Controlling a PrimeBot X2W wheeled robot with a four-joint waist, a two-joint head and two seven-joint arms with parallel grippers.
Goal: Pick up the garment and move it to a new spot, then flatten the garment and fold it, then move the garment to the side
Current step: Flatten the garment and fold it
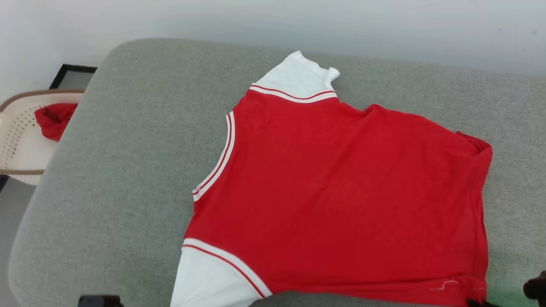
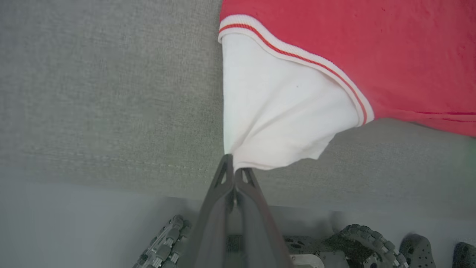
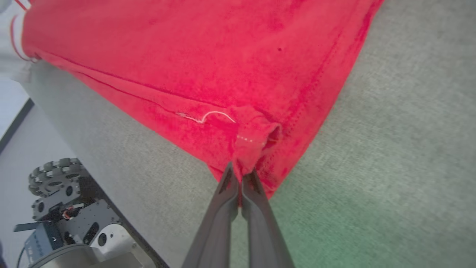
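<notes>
A grey fabric cushion (image 1: 128, 170) carries the work, with a pale wall (image 1: 273, 21) behind it. Beyond its left end stand a perforated basket (image 1: 17, 140) holding a small red cloth (image 1: 53, 119) and a black frame (image 1: 76, 67) by the wall.

The head view gives most of the garment (image 1: 341, 192). It lies spread on the cushion, plain red side up, neck trim (image 1: 213, 170) toward the basket and the far sleeve (image 1: 298, 79) toward the wall.

The left wrist view adds the grip. The left gripper (image 2: 234, 167) has its fingers pressed together on the edge of the near sleeve (image 2: 275, 111) – white cloth fanning out ahead of the tips and to their right, with its striped band just beyond. The cushion's seam runs off to the left of the fingers, and under them show pale floor (image 2: 74, 223) and the robot's wheels (image 2: 366, 238).

The right wrist view shows the right gripper (image 3: 241, 173) clamped on a bunched corner of the red hem (image 3: 256, 137) – the stitched border runs away up and right from the tips. A loose white thread (image 3: 208, 115) curls just ahead, slightly left. A studded wheel (image 3: 55, 178) sits low to the left of the fingers.

The red cloth looks soft and lightly wrinkled, and it lies mostly flat.
</notes>
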